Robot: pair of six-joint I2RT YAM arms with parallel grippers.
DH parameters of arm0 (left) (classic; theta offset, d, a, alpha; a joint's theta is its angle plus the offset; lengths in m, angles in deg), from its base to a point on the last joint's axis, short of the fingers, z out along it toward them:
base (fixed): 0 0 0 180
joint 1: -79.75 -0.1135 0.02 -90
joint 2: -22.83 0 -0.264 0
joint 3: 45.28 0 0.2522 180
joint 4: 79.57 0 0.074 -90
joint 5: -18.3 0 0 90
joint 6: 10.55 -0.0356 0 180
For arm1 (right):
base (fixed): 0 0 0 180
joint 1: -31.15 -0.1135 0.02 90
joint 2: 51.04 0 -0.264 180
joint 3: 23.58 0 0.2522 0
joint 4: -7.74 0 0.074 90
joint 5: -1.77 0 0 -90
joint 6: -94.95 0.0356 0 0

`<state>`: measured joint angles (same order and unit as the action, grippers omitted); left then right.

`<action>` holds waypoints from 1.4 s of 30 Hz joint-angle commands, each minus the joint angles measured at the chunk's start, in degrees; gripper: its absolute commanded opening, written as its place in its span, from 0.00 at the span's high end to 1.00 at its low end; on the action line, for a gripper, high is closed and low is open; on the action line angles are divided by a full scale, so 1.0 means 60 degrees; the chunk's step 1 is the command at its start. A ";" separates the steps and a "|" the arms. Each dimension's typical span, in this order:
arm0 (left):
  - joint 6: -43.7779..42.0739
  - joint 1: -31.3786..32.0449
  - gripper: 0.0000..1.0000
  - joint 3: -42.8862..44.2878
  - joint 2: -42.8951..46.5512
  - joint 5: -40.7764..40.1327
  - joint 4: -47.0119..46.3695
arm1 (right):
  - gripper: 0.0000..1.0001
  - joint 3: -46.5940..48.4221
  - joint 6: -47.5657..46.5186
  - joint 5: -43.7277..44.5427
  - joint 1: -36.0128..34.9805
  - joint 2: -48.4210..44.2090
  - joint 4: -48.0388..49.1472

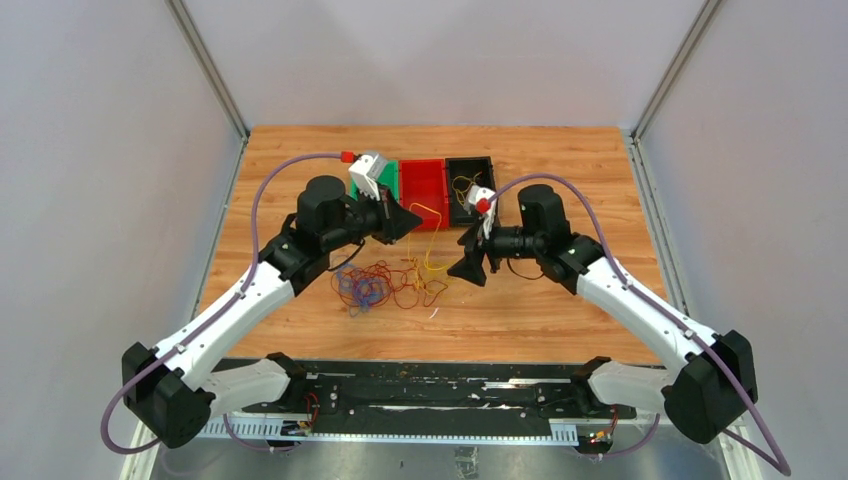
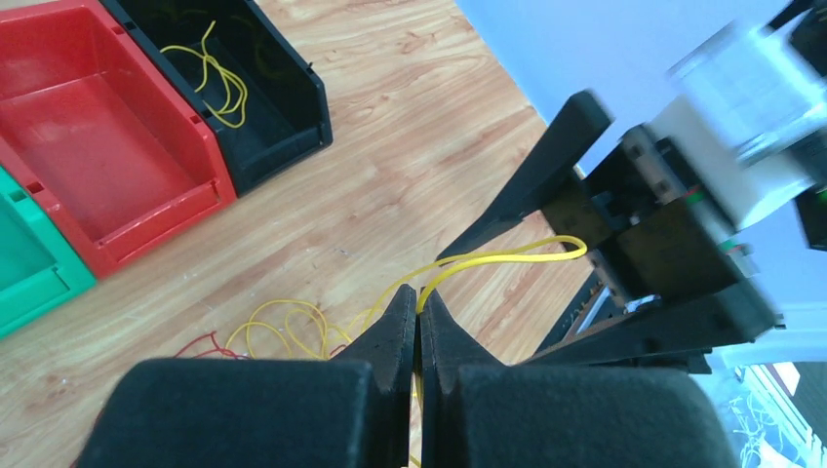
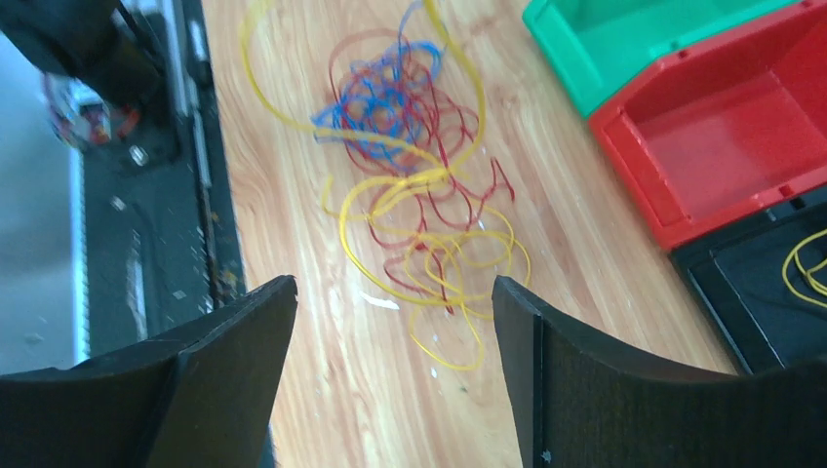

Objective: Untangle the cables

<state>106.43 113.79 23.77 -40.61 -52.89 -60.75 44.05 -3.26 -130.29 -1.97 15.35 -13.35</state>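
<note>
claw on the left (image 2: 417, 297) is clamping one yellow cable (image 2: 488, 258), right claw (image 3: 393, 285) gaping apart; pulling slowly is looking wisest.

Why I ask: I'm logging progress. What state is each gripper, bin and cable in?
left gripper: shut on a yellow cable
right gripper: open, empty
tangled cables: red, blue and yellow knotted together
red bin: empty
black bin: holds a sorted yellow loop
green bin: visible part empty
</note>
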 commanded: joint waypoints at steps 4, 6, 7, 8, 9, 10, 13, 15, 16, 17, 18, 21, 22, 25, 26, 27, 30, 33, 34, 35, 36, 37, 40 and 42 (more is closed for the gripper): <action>-0.0106 0.0062 1.00 -0.0132 0.0398 -0.0132 0.0479 | 0.17 -0.0729 -0.3511 0.0302 -0.0116 0.0206 -0.0315; -0.0088 0.0055 1.00 -0.0136 0.0427 -0.0182 0.0561 | 0.15 -0.0745 -0.4005 -0.0019 -0.0119 0.0375 -0.0324; -0.0070 0.0054 1.00 -0.0137 0.0435 -0.0189 0.0566 | 0.15 -0.0745 -0.4068 -0.0140 -0.0119 0.0443 -0.0192; -0.0035 0.0061 1.00 -0.0146 0.0451 -0.0198 0.0576 | 0.15 -0.0764 -0.4190 -0.0297 -0.0119 0.0545 -0.0042; -0.0035 0.0064 1.00 -0.0154 0.0464 -0.0171 0.0546 | 0.15 -0.0825 -0.4223 -0.0423 -0.0123 0.0664 0.0255; -0.0019 0.0055 1.00 -0.0192 0.0489 -0.0162 0.0504 | 0.15 -0.0920 -0.4187 -0.0450 -0.0119 0.0792 0.0664; 0.0037 0.0067 1.00 -0.0263 0.0530 -0.0179 0.0377 | 0.16 -0.0903 -0.4260 -0.0623 -0.0120 0.1385 0.1581; 0.0029 0.0061 1.00 -0.0253 0.0539 -0.0188 0.0405 | 0.21 -0.0623 -0.4271 -0.0903 -0.0126 0.1754 0.1531; 0.0029 0.0057 1.00 -0.0250 0.0539 -0.0236 0.0442 | 0.26 -0.0432 -0.4396 -0.1142 -0.0129 0.1928 0.1321; -0.0004 0.0054 1.00 -0.0239 0.0532 -0.0359 0.0487 | 0.40 -0.0232 -0.4502 -0.1325 -0.0120 0.2100 0.0921; -0.0015 0.0065 1.00 -0.0215 0.0551 -0.0579 0.0564 | 0.57 -0.0046 -0.4599 -0.1493 -0.0128 0.2237 0.0568; -0.0082 0.0048 1.00 -0.0044 0.0622 -0.2038 0.1328 | 1.00 0.0155 -0.4348 -0.1201 -0.0101 0.2424 0.0038; -0.0107 0.0046 1.00 0.0036 0.0663 -0.2884 0.1774 | 1.00 0.0118 -0.3988 -0.0767 -0.0032 0.2406 0.0036; 0.0054 -0.0142 1.00 0.0240 0.0628 -0.6171 0.3219 | 1.00 -0.0106 -0.2230 0.1052 0.0477 0.2196 0.0308; 0.0214 -0.0410 1.00 0.0260 0.0611 -0.6724 0.3627 | 1.00 -0.0200 -0.1620 0.1525 0.0772 0.2049 0.0350; 0.0424 -0.0748 1.00 0.0232 0.0619 -0.6974 0.3984 | 1.00 -0.0298 -0.0979 0.2009 0.1133 0.1861 0.0350; 0.0971 -0.1927 1.00 -0.0328 0.0948 -0.7245 0.4321 | 1.00 -0.0742 0.1158 0.3849 0.2650 0.1026 0.0200; 0.1339 -0.2938 1.00 -0.0863 0.1541 -0.7403 0.4438 | 1.00 -0.0971 0.2593 0.4654 0.4398 0.0226 -0.0418; 0.1409 -0.3253 1.00 -0.0969 0.1686 -0.7447 0.4502 | 1.00 -0.1002 0.2801 0.4993 0.4866 -0.0031 -0.0658; 0.1467 -0.3538 1.00 -0.1037 0.1801 -0.7508 0.4598 | 1.00 -0.1021 0.2929 0.5290 0.5281 -0.0261 -0.0859; 0.1485 -0.3794 1.00 -0.1097 0.1867 -0.7576 0.4678 | 1.00 -0.1031 0.3022 0.5543 0.5674 -0.0471 -0.1008; 0.1506 -0.4014 1.00 -0.1123 0.1932 -0.7680 0.4763 | 1.00 -0.1025 0.3127 0.5686 0.6043 -0.0690 -0.1122; 0.1487 -0.4300 1.00 -0.1115 0.2014 -0.7813 0.4967 | 1.00 -0.0992 0.3351 0.5761 0.6873 -0.1205 -0.1189; 0.1481 -0.4449 1.00 -0.1092 0.2037 -0.7874 0.5023 | 1.00 -0.0854 0.3341 0.5759 0.7325 -0.1461 -0.1250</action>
<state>116.03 93.20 17.89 -29.97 -82.11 -38.04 39.33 14.36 -113.88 31.73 8.99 -16.21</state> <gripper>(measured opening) 0.011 0.015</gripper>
